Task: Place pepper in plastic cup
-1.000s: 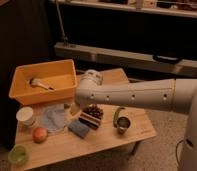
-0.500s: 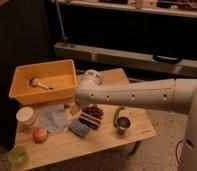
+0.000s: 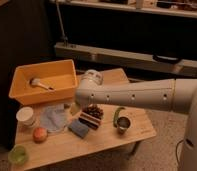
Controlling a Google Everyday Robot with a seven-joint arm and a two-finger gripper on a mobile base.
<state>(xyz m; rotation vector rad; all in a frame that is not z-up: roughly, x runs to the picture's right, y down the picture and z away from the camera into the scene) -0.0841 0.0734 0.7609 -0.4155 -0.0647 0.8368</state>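
The pepper (image 3: 116, 115) is slim, curved and green; it lies on the wooden table (image 3: 107, 142) against the left side of the shiny metal cup (image 3: 123, 123). The plastic cup (image 3: 18, 154), translucent green, stands at the table's front left corner. My white arm (image 3: 137, 95) reaches in from the right across the table. My gripper (image 3: 76, 107) hangs below the arm's rounded end, right of the blue cloth (image 3: 54, 119) and left of the pepper. It is far from the plastic cup and mostly hidden by the arm.
An orange bin (image 3: 22, 92) holding a white utensil sits at the back left. A white cup (image 3: 26, 115), an orange fruit (image 3: 40, 134), a blue sponge (image 3: 79, 129) and a dark, lumpy object (image 3: 93, 112) lie on the table. Dark shelving stands behind.
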